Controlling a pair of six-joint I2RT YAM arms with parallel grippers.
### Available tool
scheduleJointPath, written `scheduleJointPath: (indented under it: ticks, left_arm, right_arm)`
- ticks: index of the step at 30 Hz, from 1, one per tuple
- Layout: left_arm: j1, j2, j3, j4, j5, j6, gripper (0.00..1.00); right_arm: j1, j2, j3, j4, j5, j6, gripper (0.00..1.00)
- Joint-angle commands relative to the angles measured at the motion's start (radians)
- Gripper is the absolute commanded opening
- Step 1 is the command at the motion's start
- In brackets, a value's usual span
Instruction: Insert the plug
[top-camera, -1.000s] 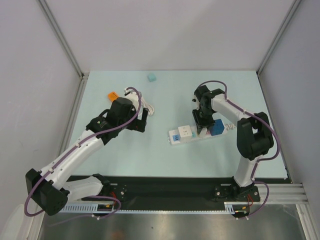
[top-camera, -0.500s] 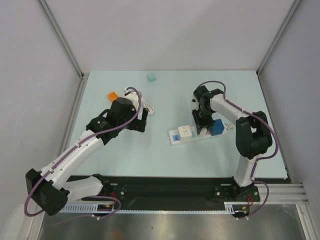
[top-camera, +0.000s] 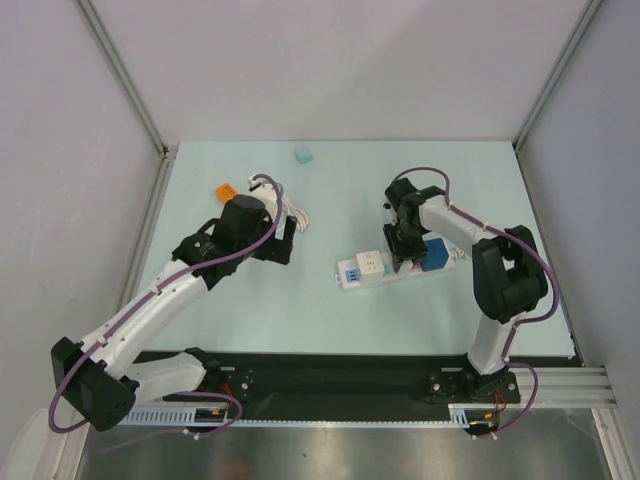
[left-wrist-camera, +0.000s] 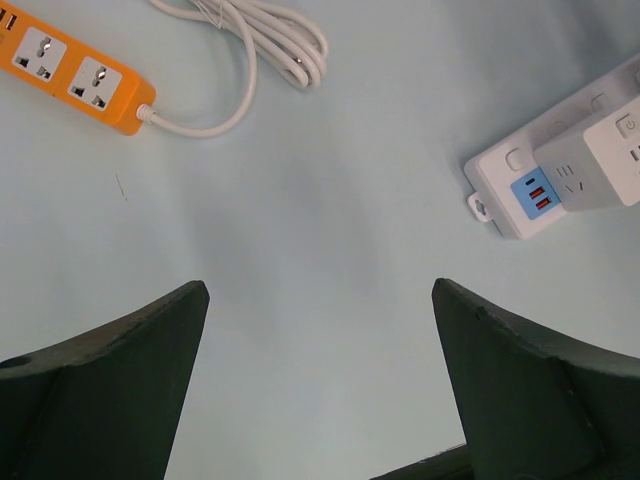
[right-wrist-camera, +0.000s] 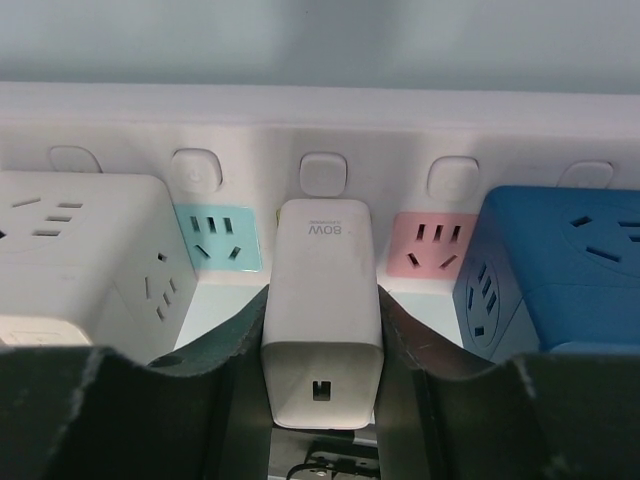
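In the right wrist view a white plug marked 80W sits between my right gripper's fingers, which are shut on its sides. Its far end is pressed against the white power strip, between a teal socket and a pink socket; the prongs are hidden. From above, the right gripper stands over the strip at mid-table. My left gripper hovers to the left of the strip, and in its wrist view it is open with only bare table between its fingers.
A white cube adapter and a blue cube adapter sit in the strip on either side of the plug. An orange power strip with a coiled white cable lies at the back left. A small teal block rests near the back edge.
The right wrist has shifted slightly over the strip while keeping its grip on the plug. The left arm has not moved.
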Motion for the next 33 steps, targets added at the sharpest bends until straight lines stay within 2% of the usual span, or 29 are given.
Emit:
scheduleJointPath:
  ticks: [1, 14, 25, 28, 29, 30, 33]
  left_arm:
    - [0.004, -0.007, 0.007, 0.016, -0.007, 0.017, 1.0]
    - [0.004, -0.009, 0.006, 0.014, -0.01, 0.02, 1.0]
    - [0.005, -0.013, 0.003, 0.017, -0.033, 0.018, 1.0]
    - [0.009, -0.013, 0.003, 0.016, -0.039, 0.003, 1.0]
    - [0.01, -0.015, 0.001, 0.017, -0.054, -0.001, 1.0]
    - [0.013, -0.016, 0.0, 0.02, -0.061, -0.005, 1.0]
    - [0.018, -0.015, -0.003, 0.026, -0.076, -0.017, 1.0]
  right_arm:
    - [0.012, 0.14, -0.078, 0.065, 0.015, 0.013, 0.0]
    - [0.015, 0.226, -0.051, 0.037, 0.059, 0.005, 0.0]
    - [0.016, 0.296, 0.04, -0.012, 0.119, 0.007, 0.0]
    - [0.002, 0.284, 0.06, -0.01, 0.158, 0.019, 0.09]
    - [-0.004, 0.273, 0.07, -0.009, 0.156, 0.019, 0.19]
    - [-0.017, 0.269, 0.079, -0.018, 0.158, 0.016, 0.24]
    - [-0.045, 0.261, 0.134, -0.041, 0.181, 0.01, 0.32]
